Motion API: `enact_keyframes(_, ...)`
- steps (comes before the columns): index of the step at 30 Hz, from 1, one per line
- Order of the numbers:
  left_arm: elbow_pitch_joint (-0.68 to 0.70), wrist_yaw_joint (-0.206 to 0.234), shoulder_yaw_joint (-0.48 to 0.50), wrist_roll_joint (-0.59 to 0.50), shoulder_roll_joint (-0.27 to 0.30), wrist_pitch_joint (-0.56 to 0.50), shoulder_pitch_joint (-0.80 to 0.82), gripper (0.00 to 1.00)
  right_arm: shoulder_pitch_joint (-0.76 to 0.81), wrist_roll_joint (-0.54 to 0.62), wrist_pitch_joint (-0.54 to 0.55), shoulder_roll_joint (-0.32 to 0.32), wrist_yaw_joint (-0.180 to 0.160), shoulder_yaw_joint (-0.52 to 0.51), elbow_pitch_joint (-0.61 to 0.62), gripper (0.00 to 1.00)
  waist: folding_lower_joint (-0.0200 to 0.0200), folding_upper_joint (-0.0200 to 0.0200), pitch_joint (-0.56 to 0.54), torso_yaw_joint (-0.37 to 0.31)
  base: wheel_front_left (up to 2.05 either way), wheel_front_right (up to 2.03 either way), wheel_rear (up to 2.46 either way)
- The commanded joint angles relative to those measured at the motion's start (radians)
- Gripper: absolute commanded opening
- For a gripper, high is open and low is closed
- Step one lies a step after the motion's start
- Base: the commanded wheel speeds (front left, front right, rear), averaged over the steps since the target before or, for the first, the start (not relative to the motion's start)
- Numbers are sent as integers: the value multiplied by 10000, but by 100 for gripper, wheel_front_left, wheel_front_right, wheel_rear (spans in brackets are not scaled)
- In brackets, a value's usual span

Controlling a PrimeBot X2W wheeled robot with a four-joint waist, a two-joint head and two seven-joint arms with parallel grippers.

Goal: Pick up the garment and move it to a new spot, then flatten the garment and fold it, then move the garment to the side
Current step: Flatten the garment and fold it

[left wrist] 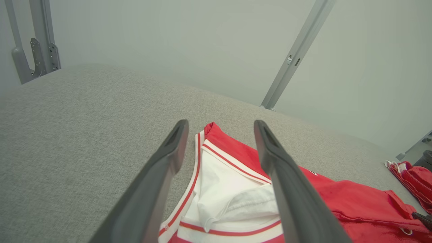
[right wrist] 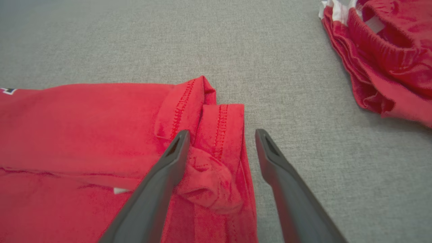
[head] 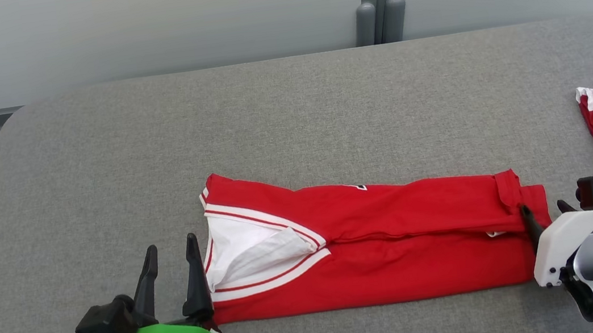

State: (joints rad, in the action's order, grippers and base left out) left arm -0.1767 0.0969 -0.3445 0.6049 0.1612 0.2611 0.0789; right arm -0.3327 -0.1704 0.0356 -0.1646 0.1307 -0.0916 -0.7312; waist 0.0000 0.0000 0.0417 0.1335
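Garment (head: 376,247), red and folded into a long strip, lies on the grey worktop (head: 289,110). Soft, light, likely floppy; best gripped at both ends, where left fingers (head: 196,277) and right fingers (right wrist: 162,182) stand spread, empty.

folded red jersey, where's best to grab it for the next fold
Grip the jersey by its two short ends from the near side: left gripper on the white-trimmed end, right gripper on the hem. It lies as a long band, one end before each gripper.
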Motion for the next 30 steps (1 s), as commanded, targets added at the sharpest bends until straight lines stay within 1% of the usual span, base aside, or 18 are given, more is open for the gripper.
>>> enact_keyframes(1,-23,-64,66,-116,-33,45,105,100,160,-124,-94,-14,1,-68,-43,100,0,0,37,-59,0,0,0)
enact_keyframes(7,-66,-124,127,-176,-47,46,139,100,480,-532,-228,102,1,-145,-193,100,0,0,132,-172,0,0,0)
enact_keyframes(11,-93,-157,156,-209,-51,46,211,100,411,-946,-198,221,1,18,-406,100,0,0,192,-175,0,0,0)
enact_keyframes(15,-147,-178,161,-235,-47,45,251,100,274,-1128,-135,284,2,316,-760,100,0,0,208,-111,0,0,0)
enact_keyframes(16,-161,-172,162,-230,-51,45,259,100,261,-1190,-112,318,4,384,-846,94,0,0,203,-90,0,0,0)
enact_keyframes(17,-172,-174,170,-235,-56,45,267,100,242,-1258,-81,347,4,464,-922,60,0,0,197,-68,0,0,0)
enact_keyframes(18,-179,-173,175,-242,-62,45,272,100,210,-1346,-67,367,4,550,-984,38,0,0,191,-48,0,0,0)
enact_keyframes(19,-186,-172,185,-245,-67,45,270,100,174,-1472,-80,391,4,619,-1023,27,0,0,184,-32,0,0,0)
enact_keyframes(20,-189,-170,200,-245,-66,45,262,100,142,-1578,-87,399,4,669,-1047,0,0,0,177,-23,0,0,0)
enact_keyframes(22,-196,-171,226,-242,-70,45,239,100,97,-1820,-65,369,2,718,-1067,0,0,0,162,-18,0,0,0)
enact_keyframes(30,-185,-193,339,-267,-149,45,139,100,-266,-2921,-38,-180,-1,790,-698,0,0,0,110,-162,0,0,0)
